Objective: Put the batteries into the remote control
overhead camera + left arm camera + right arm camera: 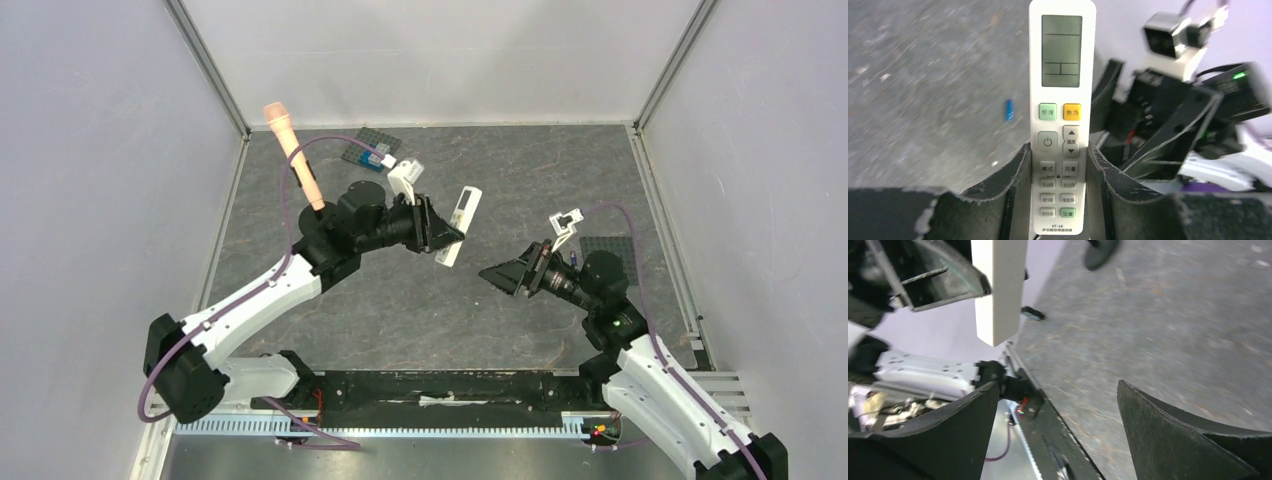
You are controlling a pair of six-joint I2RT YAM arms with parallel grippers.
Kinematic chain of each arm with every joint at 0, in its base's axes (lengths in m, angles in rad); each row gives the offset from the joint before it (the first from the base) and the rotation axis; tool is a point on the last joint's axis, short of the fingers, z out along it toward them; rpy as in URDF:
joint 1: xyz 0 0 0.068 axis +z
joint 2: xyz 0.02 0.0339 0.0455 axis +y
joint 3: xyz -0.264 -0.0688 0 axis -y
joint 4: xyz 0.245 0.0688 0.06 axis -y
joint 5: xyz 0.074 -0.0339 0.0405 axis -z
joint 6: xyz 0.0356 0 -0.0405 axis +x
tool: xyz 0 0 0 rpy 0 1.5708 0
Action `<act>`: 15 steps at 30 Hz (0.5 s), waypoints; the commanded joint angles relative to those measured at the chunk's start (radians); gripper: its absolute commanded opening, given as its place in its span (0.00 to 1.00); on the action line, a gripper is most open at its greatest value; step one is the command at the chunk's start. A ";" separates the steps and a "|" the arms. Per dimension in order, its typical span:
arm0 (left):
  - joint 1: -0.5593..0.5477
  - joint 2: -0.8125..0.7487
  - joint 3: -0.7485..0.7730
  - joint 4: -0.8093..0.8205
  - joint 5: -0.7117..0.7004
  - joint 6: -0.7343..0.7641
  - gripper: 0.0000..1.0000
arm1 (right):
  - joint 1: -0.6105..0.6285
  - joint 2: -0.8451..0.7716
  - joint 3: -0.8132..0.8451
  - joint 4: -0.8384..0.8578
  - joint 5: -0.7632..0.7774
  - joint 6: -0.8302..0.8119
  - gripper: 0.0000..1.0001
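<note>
The left claw (pixel 1058 150) clamps the slim white plastic remote control (pixel 1062 75), display end beyond its fingertips. A tiny blue cylindrical battery (pixel 1009 110) lies on the right half of the table. The right claw (pixel 1057 385) stands wide open.

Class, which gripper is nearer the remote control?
Left. The left gripper is clamped on the remote control at its button end; the right gripper hangs open, apart from it.
</note>
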 commanded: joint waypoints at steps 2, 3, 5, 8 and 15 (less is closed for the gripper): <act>-0.002 -0.072 -0.033 0.302 0.146 -0.297 0.02 | 0.097 0.007 0.056 0.390 -0.022 0.204 0.91; -0.001 -0.080 -0.044 0.341 0.151 -0.344 0.02 | 0.111 0.020 0.070 0.410 -0.019 0.217 0.91; -0.002 -0.093 -0.064 0.403 0.151 -0.416 0.02 | 0.138 0.048 0.104 0.420 -0.015 0.233 0.91; -0.001 -0.106 -0.080 0.471 0.154 -0.495 0.02 | 0.182 0.094 0.133 0.524 -0.015 0.289 0.91; -0.002 -0.135 -0.102 0.551 0.145 -0.580 0.02 | 0.270 0.201 0.230 0.454 0.057 0.263 0.87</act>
